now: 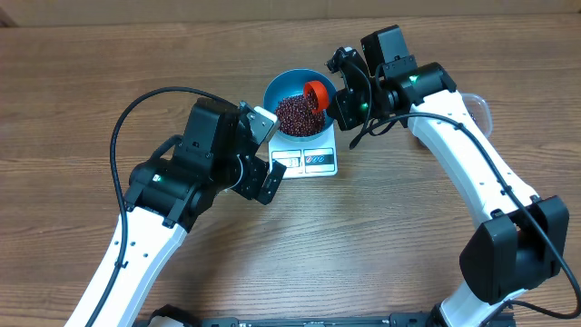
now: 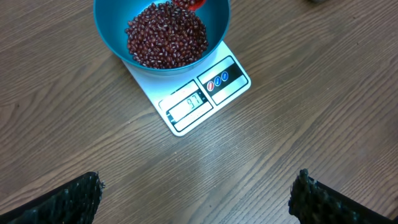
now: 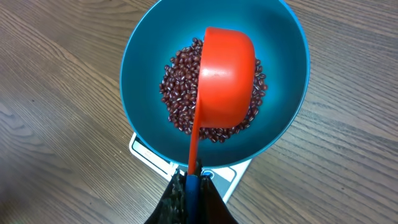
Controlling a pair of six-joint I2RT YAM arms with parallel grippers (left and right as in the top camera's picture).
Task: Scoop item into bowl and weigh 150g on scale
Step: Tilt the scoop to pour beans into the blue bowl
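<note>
I see dark red-brown beans (image 2: 166, 34) heaped in the upright blue bowl (image 2: 109, 28), which sits on the white scale (image 2: 200, 93).

The left hand (image 2: 196, 196) gapes wide; the right hand (image 3: 189, 190), barely in view, looks clamped tight.

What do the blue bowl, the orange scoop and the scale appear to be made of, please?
The bowl looks like moulded plastic: even bright blue, soft satin sheen. The scoop seems glossy orange plastic, with a highlight on its back. The scale is probably white plastic, with a smooth, faintly reflective top.
</note>
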